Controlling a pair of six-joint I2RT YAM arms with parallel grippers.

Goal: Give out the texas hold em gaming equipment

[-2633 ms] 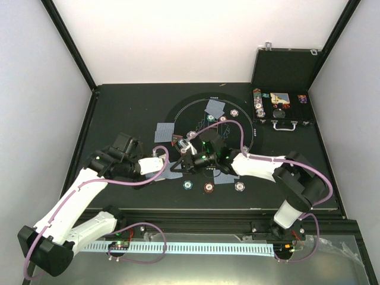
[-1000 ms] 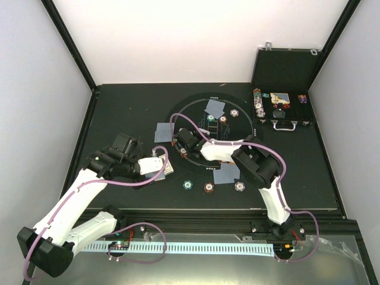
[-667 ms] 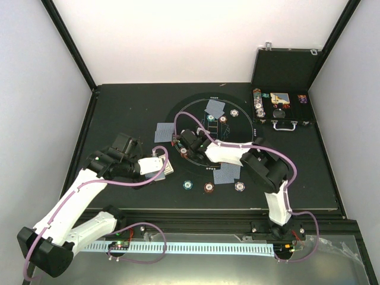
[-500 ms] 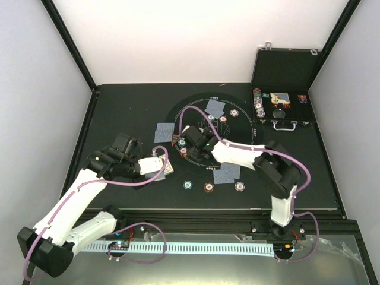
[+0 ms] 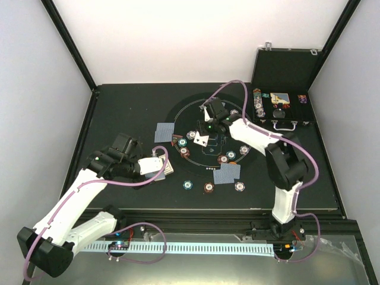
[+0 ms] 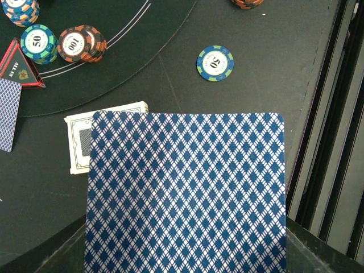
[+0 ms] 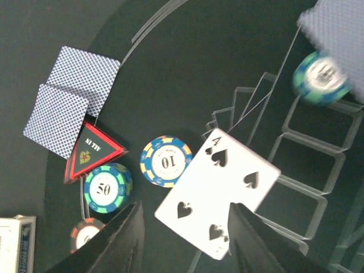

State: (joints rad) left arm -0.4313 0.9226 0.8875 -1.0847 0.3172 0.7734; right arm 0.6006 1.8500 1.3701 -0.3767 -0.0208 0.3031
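My left gripper is shut on a deck of blue-patterned playing cards, held face down just above the white card box at the mat's left edge. My right gripper is open over the middle of the round mat, its fingers straddling a face-up four of spades that lies on the mat. By it are a 10 chip, a green 50 chip, the red triangle and two face-down cards.
More chips lie along the mat's near edge and at its right, with face-down cards there and at the left. The open black case with chips stands at the far right.
My right arm swung from the mat's left-centre to its far middle, and the four of spades now lies face up under it. My left arm has not moved.
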